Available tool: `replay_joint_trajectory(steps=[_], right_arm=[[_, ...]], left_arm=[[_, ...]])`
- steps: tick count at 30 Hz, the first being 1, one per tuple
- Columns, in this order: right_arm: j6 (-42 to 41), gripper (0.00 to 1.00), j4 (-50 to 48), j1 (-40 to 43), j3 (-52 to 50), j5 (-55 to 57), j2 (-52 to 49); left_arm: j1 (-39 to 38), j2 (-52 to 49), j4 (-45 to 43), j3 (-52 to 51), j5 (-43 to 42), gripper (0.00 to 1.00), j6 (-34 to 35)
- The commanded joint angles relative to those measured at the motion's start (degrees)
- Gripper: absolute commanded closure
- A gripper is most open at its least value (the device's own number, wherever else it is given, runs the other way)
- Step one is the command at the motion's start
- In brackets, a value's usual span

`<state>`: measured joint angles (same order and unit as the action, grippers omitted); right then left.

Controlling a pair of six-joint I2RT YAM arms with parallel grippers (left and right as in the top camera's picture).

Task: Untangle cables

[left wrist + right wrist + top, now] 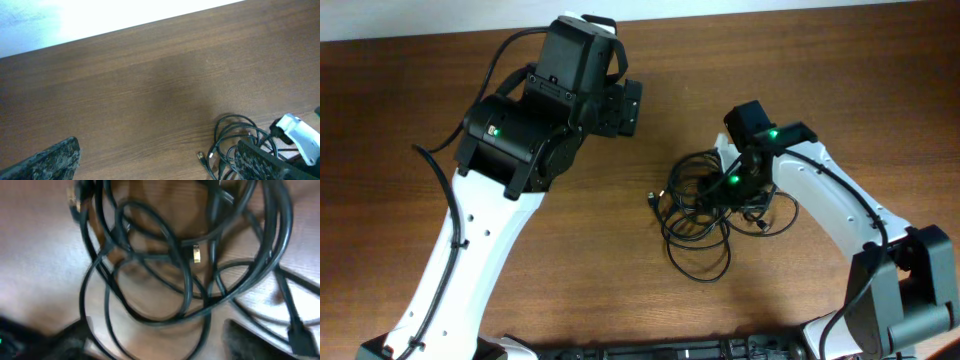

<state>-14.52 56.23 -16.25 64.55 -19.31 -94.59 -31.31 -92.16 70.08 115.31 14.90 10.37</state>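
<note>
Hovering right over the cables (705, 215), the right gripper (735, 185) seems to have its fingers apart with nothing clamped, though the close view is blurry. The tangle lies on the table (740, 60), right of centre. The left gripper (620, 105) stands wide apart, well away.

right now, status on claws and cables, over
Left claw open, away from the pile. Right claw low over the cables, holding nothing visible. Cables still knotted on the table.
</note>
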Motion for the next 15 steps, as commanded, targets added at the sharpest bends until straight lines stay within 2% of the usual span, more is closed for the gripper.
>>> replay_joint_trajectory(steps=[1, 7, 9, 11, 15], right_arm=[[-10.71, 0.01, -4.46, -0.17, -3.26, 0.11, 0.46], [-17.73, 0.00, -9.86, -0.20, -7.67, 0.07, 0.46], [-18.97, 0.03, -10.14, -0.20, -7.76, 0.07, 0.46], [-19.02, 0.19, -10.25, -0.20, -7.76, 0.07, 0.46], [-18.99, 0.31, -10.86, -0.20, -7.76, -0.15, 0.46]], left_arm=[[0.24, 0.00, -0.02, 0.98, 0.55, 0.01, 0.70], [0.24, 0.00, 0.11, 0.98, 0.55, 0.01, 0.70], [0.24, 0.00, 0.13, 0.98, 0.55, 0.01, 0.70], [0.24, 0.00, 0.13, 0.98, 0.55, 0.01, 0.70], [0.24, 0.00, 0.13, 0.98, 0.55, 0.01, 0.70]])
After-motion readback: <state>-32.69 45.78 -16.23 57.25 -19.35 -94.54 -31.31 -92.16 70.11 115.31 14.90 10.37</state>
